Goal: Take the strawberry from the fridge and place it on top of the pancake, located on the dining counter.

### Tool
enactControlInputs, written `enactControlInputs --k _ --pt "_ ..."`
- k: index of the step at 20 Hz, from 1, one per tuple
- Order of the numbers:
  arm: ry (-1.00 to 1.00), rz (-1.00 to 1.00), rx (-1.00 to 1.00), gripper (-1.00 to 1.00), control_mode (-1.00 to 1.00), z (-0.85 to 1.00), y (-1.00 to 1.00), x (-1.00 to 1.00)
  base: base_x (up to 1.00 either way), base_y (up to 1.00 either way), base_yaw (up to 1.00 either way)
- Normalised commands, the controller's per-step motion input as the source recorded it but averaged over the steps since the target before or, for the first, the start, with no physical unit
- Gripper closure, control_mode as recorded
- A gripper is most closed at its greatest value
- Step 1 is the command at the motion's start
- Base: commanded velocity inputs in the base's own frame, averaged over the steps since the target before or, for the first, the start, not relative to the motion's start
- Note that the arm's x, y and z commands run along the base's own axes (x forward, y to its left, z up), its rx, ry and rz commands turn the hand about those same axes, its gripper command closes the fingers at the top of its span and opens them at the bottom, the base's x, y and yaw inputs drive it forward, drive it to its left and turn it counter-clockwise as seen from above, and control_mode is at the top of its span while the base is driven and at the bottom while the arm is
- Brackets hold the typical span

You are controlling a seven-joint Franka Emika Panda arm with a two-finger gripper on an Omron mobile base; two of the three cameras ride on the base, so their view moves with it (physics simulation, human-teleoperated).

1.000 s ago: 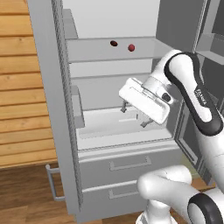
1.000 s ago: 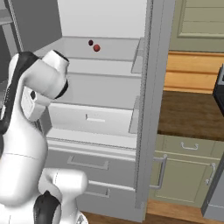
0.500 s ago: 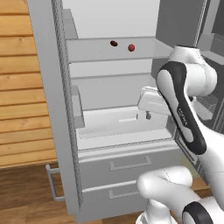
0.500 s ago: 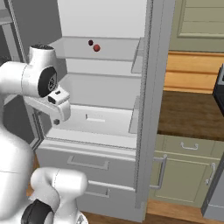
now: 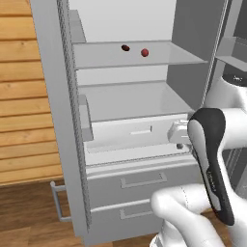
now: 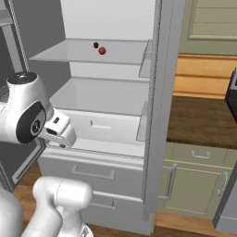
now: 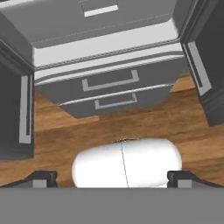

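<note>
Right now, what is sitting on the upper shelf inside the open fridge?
On the upper shelf of the fridge lie two small items: a red strawberry and a darker one beside it, too small to identify. The shelf's left end is hidden behind the door edge.

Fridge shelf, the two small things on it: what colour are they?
One red, one darker, brownish-red, side by side on the fridge shelf; clearest in left base view.

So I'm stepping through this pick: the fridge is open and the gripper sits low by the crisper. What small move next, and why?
Probably raise and tilt the hand toward the upper shelf. The strawberry lies there beside a darker small item, while the open, empty gripper looks down at the fridge's bottom drawers and the floor, well below the fruit.
</note>
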Motion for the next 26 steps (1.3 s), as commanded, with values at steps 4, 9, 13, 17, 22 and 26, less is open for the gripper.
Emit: enactControlInputs --k 4,9,13,17,22,26 --pt "-0.06 0.20 -0.02 -1.00 -1.00 -0.02 -0.01 -0.63 0.00 0.00 0.00" --pt "-0.07 0.02 -0.32 -1.00 -1.00 -0.09 0.00 -0.27 0.00 0.00 0.00" --pt "0.01 0.00 -0.17 -1.00 -1.00 -0.38 -0.02 0.00 0.00 0.00 0.00" --pt "-0.01 0.02 0.01 -1.00 -1.00 -0.40 -0.13 -0.01 0.00 0.00 0.00" --pt "-0.02 0.04 0.08 -1.00 -1.00 -0.26 -0.06 -0.02 0.00 0.00 0.00" --pt "-0.04 0.01 0.06 -1.00 -1.00 -0.09 0.00 -0.01 0.00 0.00 0.00"
